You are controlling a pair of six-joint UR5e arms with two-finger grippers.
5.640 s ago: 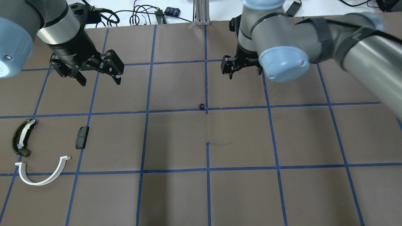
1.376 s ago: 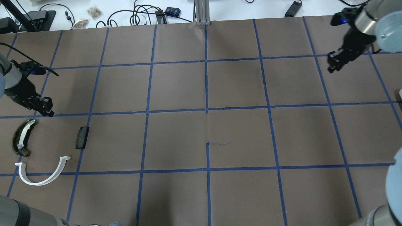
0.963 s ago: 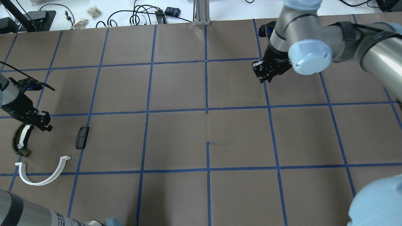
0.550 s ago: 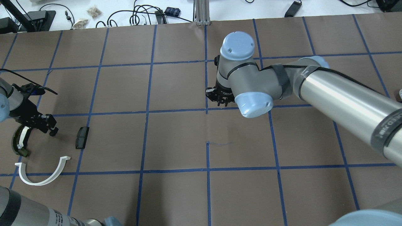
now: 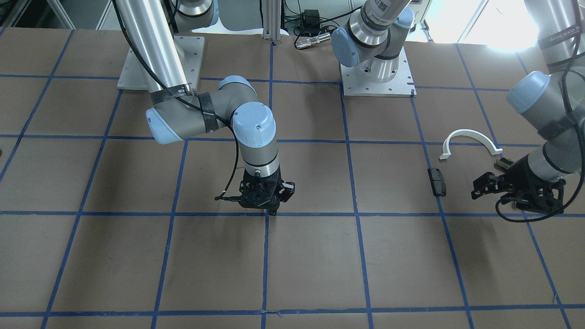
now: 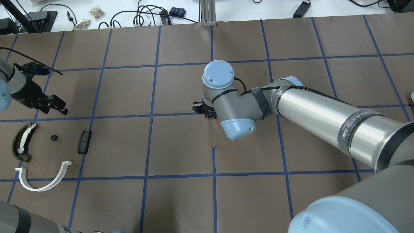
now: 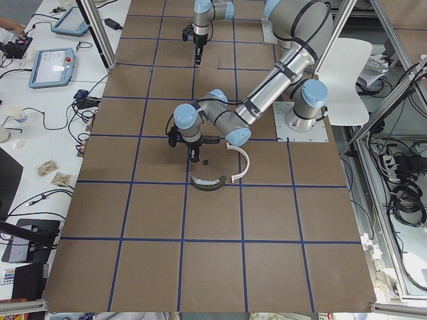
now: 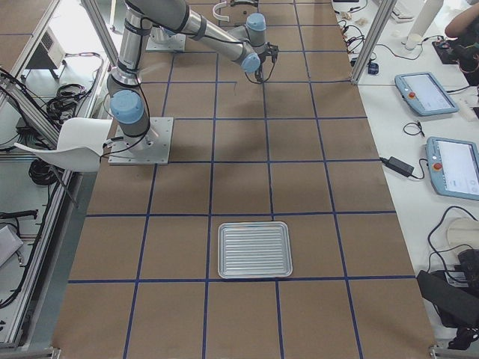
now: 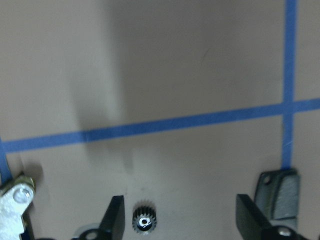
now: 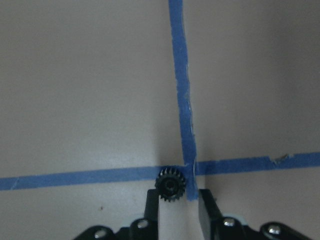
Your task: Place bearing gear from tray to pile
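One small black bearing gear (image 6: 53, 137) lies on the table in the pile, between the olive curved piece (image 6: 21, 142) and the dark block (image 6: 84, 141), with the white half-ring (image 6: 43, 179) nearer me. My left gripper (image 6: 55, 106) is open and empty just beyond it. In the left wrist view this gear (image 9: 144, 220) lies between the spread fingertips (image 9: 115, 220). My right gripper (image 5: 269, 210) stands at the centre tape crossing, opening, with a second gear (image 10: 171, 185) at its fingertips. The tray (image 8: 254, 249) shows only in the exterior right view.
The table is brown paper with a blue tape grid (image 6: 212, 113). The right arm's long forearm (image 6: 323, 116) stretches across the right half. Cables and small boxes (image 6: 145, 14) lie beyond the far edge. The arm bases (image 5: 374, 73) stand at the robot's side.
My right arm has swung left and down to the centre crossing. My left gripper has pulled back from the pile, and a gear now lies uncovered there.
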